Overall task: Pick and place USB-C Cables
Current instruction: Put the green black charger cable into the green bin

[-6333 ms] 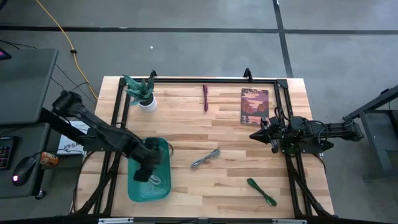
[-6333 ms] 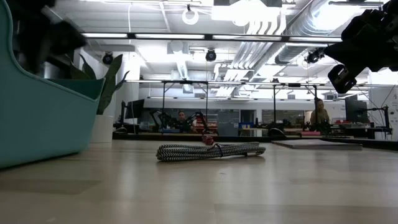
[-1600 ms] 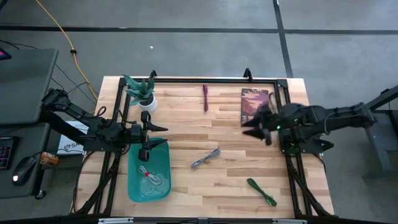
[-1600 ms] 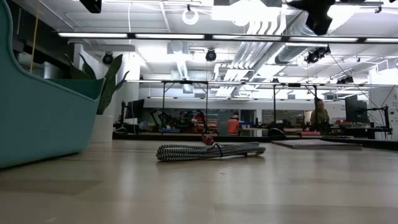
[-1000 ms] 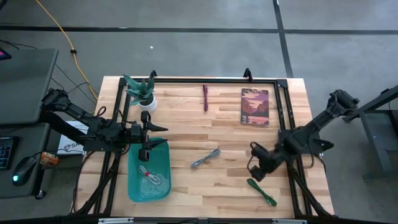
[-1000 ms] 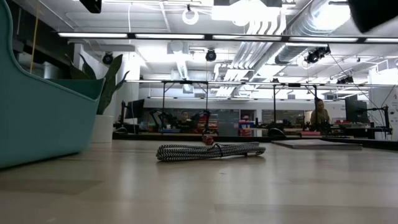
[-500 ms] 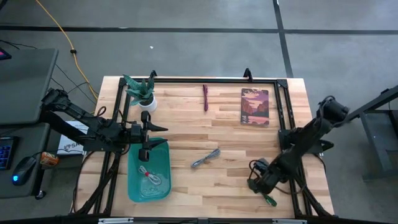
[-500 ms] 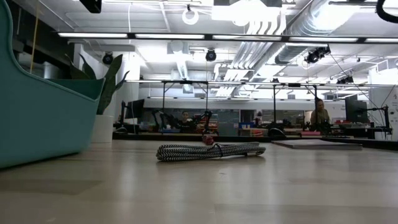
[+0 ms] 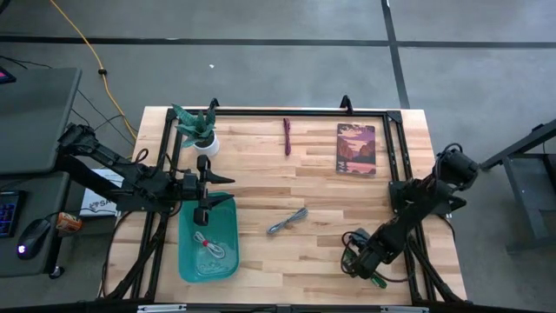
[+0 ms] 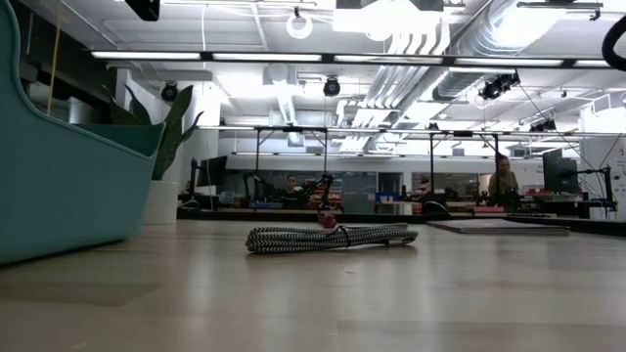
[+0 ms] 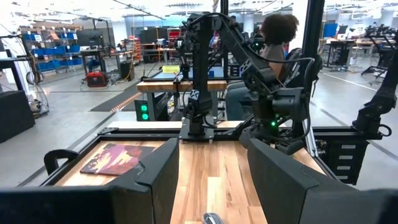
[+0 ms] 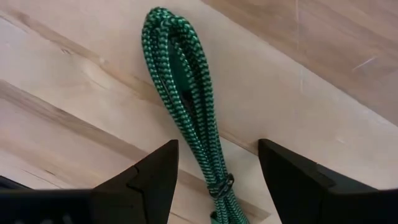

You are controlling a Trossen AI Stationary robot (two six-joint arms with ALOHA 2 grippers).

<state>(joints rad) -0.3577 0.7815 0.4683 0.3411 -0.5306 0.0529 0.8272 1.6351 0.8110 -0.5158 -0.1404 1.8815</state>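
Note:
A green USB-C cable [image 12: 186, 93] lies on the wooden table near its near right corner, folded into a bundle. My right gripper [image 12: 216, 152] hangs open just over it, pointing down, with one finger on either side; in the high view my right gripper [image 9: 358, 257] hides all but the cable's end [image 9: 379, 281]. A grey cable [image 9: 287, 221] lies mid-table. A maroon cable [image 9: 287, 136] lies near the far edge. A white cable with red [image 9: 208, 246] rests in the teal tray [image 9: 185, 261]. My left gripper [image 9: 204, 198] waits open above the tray's far end.
A potted plant [image 9: 195, 129] stands at the far left and a book [image 9: 356, 149] lies at the far right. A black frame [image 9: 278, 113] runs around the table's edges. People sit at benches beyond the table [image 11: 273, 37]. A yellow cord [image 9: 82, 43] lies on the floor.
My right gripper has swung toward the table's near edge and come down over the green cable, its fingers pointing down. The cables have stayed where they lay.

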